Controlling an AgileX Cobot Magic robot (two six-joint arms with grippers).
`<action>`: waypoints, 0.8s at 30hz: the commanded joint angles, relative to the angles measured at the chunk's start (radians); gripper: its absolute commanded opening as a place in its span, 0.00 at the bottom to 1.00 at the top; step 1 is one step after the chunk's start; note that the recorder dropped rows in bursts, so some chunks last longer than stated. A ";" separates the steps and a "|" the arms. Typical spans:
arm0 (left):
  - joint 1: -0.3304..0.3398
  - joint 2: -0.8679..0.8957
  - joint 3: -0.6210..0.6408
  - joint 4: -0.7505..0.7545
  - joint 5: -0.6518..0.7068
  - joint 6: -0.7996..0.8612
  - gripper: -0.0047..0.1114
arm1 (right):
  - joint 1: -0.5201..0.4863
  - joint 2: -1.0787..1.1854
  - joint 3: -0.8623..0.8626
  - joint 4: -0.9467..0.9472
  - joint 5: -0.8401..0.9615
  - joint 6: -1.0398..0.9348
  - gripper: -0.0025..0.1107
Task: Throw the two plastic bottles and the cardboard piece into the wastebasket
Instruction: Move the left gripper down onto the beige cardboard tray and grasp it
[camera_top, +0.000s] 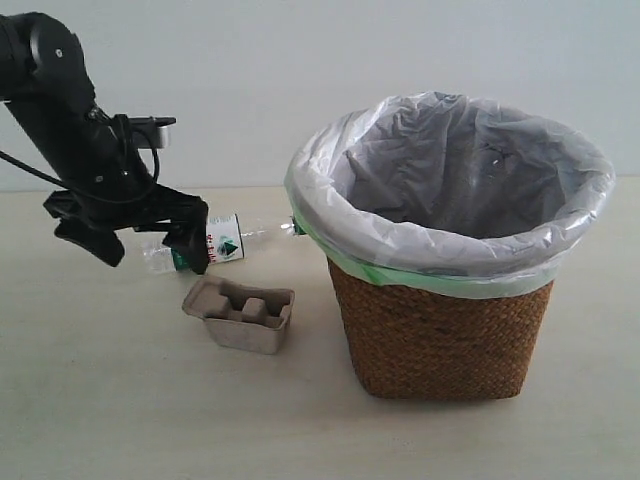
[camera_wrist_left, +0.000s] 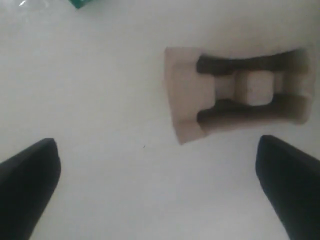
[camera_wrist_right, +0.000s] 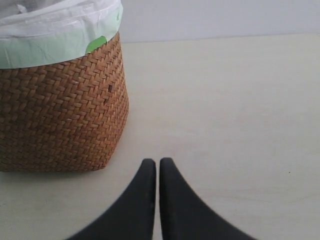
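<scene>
The small clear bottle with the green-and-white label (camera_top: 222, 246) lies on the table beside the wastebasket (camera_top: 445, 330), partly behind my left gripper (camera_top: 145, 248). That gripper is open and empty, hovering up and left of the grey-brown cardboard tray (camera_top: 240, 312). In the left wrist view the tray (camera_wrist_left: 240, 95) lies beyond the wide-apart fingers (camera_wrist_left: 27, 185), off to one side, with a green scrap of the label (camera_wrist_left: 80, 4) at the frame edge. My right gripper (camera_wrist_right: 157, 163) is shut on nothing, well above the table near the basket's woven wall (camera_wrist_right: 60, 115). The larger red-label bottle is out of view.
The basket's grey-white liner with a green edge (camera_top: 450, 170) folds over the rim; what lies inside cannot be seen. The pale table (camera_top: 120, 400) runs back to a plain wall. The right arm does not show in the exterior view.
</scene>
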 joint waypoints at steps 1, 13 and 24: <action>-0.023 0.044 0.004 -0.060 -0.075 0.035 0.98 | -0.002 -0.006 0.000 -0.002 -0.004 -0.004 0.02; -0.055 0.141 0.004 -0.048 -0.112 0.049 0.97 | -0.002 -0.006 0.000 -0.002 -0.004 -0.004 0.02; -0.055 0.179 0.004 -0.008 -0.119 0.049 0.82 | -0.002 -0.006 0.000 -0.002 -0.004 -0.004 0.02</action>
